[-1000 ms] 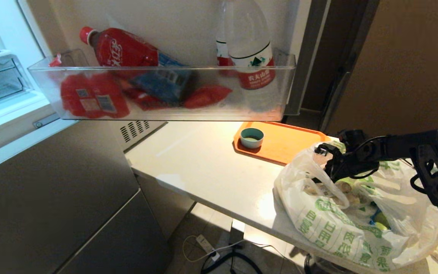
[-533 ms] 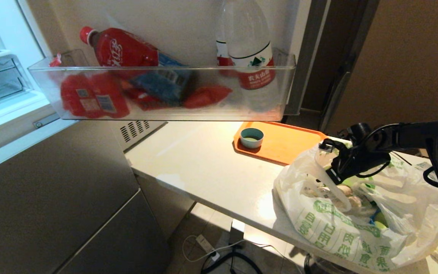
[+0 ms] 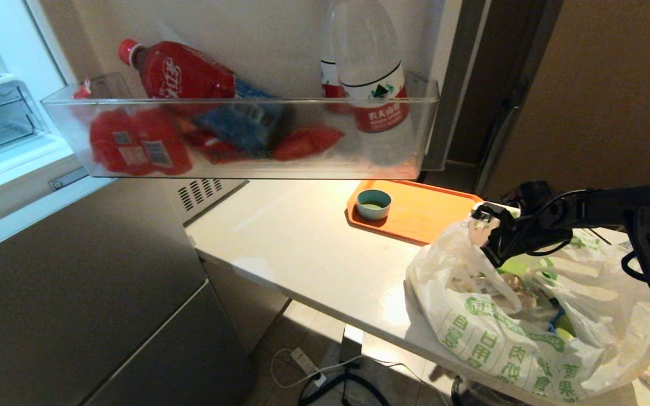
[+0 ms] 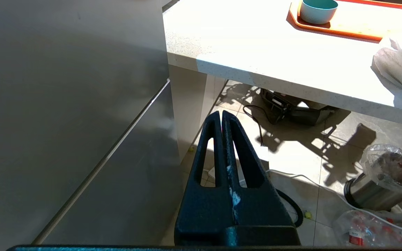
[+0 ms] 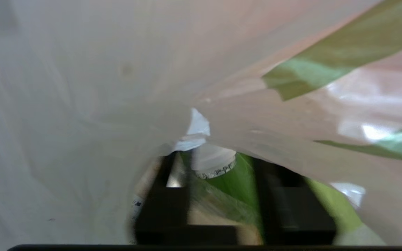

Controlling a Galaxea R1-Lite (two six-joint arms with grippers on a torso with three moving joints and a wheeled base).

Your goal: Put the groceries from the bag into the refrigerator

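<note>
Risk we see: right gripper [image 3: 486,239], at the bag [image 3: 505,332] mouth beside the orange tray [image 3: 424,211], looks part-closed around the green-labelled bottle [image 5: 222,174] with film draped over it, so lifting may drag the bag; left gripper [image 4: 222,120] closed, empty.

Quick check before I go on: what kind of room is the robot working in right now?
Most likely a home kitchen. An open refrigerator has a clear door shelf holding drink bottles, a pale stone-look counter carries an orange tray with a teal cup, and a bag of groceries sits there.
</note>
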